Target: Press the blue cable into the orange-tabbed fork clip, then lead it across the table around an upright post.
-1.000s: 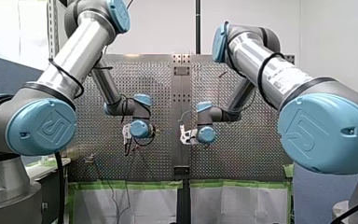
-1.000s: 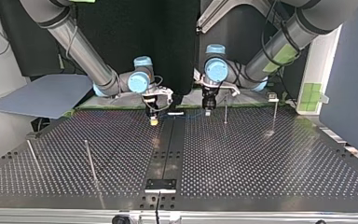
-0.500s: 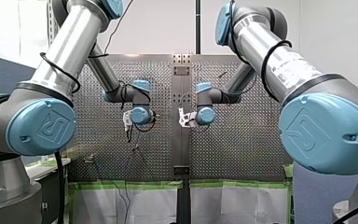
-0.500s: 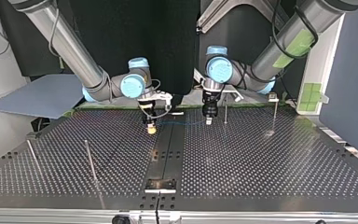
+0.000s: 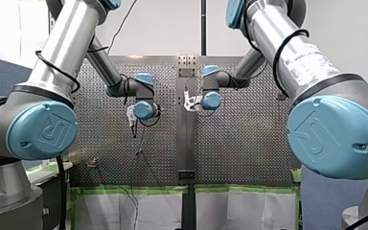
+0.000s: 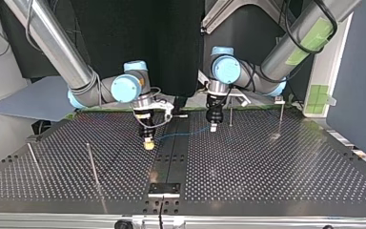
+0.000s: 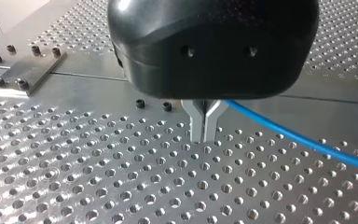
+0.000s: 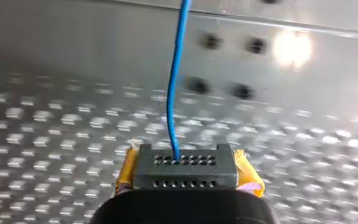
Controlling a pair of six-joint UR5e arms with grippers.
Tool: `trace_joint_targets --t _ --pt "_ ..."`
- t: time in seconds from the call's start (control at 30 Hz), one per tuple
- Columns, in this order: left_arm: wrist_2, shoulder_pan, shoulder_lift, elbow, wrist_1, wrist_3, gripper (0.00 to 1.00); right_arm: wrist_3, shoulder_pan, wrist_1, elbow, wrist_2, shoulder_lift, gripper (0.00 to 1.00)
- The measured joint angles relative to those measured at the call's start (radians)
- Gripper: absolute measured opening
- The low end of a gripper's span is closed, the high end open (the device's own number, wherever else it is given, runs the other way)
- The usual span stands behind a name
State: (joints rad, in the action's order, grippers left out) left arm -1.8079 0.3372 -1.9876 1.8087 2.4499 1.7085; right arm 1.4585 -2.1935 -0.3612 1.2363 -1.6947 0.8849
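The right gripper (image 8: 185, 163) was clamped on the blue cable (image 8: 175, 93). In its wrist view the yellow pads (image 8: 249, 175) sat tight at either side of a grey perforated block (image 8: 205, 175). The cable came out of the middle of that block and ran straight ahead of the gripper over the perforated table (image 8: 51, 140).

The left gripper (image 7: 204, 135) had its metal fingers (image 7: 196, 121) pinched together with no gap to be seen. The cable came out from beside their root and ran off to one side, low over the holes, so it looked held there too.

In the top view the right gripper hung just left of the frame's centre, and the left gripper sat a little higher, right of centre. The cable stretched between them with its long axis roughly left to right across the frame. It rose slightly toward the right and had a shallow sag and wave in it. It was thin, smooth and bright blue. I could not tell whether it touched the table beneath.

An upright post (image 6: 230, 114) stood just right of the left gripper.
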Motion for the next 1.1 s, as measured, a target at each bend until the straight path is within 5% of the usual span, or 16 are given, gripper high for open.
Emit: trace_joint_targets --t 0.83,1.1 --pt "0.014 0.048 0.056 -0.161 0.120 0.070 0.04 0.014 0.010 0.007 -0.022 -0.003 0.225 0.00" --pt "0.044 0.067 0.055 -0.228 0.160 0.114 0.04 0.022 0.027 0.016 -0.024 -0.023 0.250 0.00"
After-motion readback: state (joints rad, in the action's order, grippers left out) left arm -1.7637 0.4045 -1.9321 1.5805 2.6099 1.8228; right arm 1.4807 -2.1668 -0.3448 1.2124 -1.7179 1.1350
